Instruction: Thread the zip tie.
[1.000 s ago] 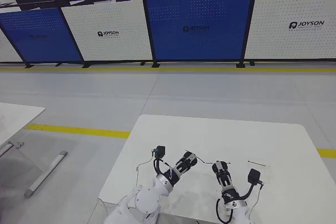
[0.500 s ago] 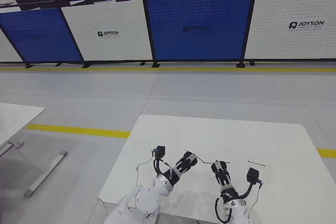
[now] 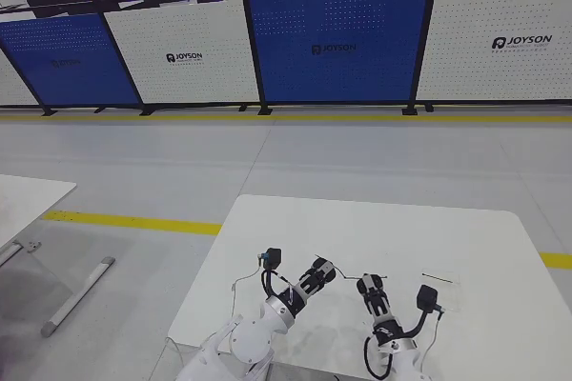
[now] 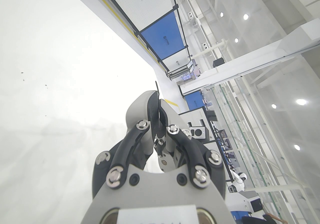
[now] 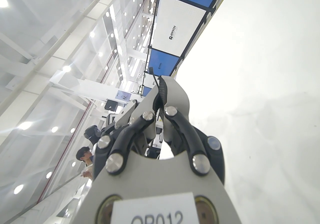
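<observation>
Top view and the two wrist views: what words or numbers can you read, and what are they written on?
"JOYSON": on the white wall panels and on a blue panel.
"OP012", with its bottom edge cut off: on the white label behind the right hand.
Cut off, unreadable: the print on the second label behind the left hand.
Too small to read: the small line under each logo.
</observation>
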Motion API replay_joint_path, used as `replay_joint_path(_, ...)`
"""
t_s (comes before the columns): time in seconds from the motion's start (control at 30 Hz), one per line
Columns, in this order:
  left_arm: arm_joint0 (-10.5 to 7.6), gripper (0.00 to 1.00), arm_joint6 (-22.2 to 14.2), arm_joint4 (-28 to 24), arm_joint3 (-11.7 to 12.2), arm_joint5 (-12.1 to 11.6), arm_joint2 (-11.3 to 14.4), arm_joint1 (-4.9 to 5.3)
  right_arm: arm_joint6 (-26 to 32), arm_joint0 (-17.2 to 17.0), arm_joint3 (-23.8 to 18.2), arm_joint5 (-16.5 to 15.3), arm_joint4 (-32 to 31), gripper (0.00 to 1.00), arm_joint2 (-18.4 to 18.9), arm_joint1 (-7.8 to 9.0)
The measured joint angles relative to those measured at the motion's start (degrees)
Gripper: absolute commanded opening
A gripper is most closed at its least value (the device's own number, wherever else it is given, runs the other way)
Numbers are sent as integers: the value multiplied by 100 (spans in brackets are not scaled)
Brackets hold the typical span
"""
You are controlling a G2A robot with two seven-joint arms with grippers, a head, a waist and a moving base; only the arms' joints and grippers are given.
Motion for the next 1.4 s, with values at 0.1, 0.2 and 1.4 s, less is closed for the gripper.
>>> replay_joint_path(0.1, 0, 0, 0, 0, 0, 0, 0, 0, 46, 6, -15, 26, 68, 0, 10, -1)
replay_joint_path(0.2, 0, 0, 0, 0, 0, 0, 0, 0, 42, 5, -14, 23, 64, 0, 10, -1)
replay_joint_path(1.4, -11, 0, 365, 320, 90, -210, 128, -36, -727, -74, 160, -239, 334, 0, -6, -89)
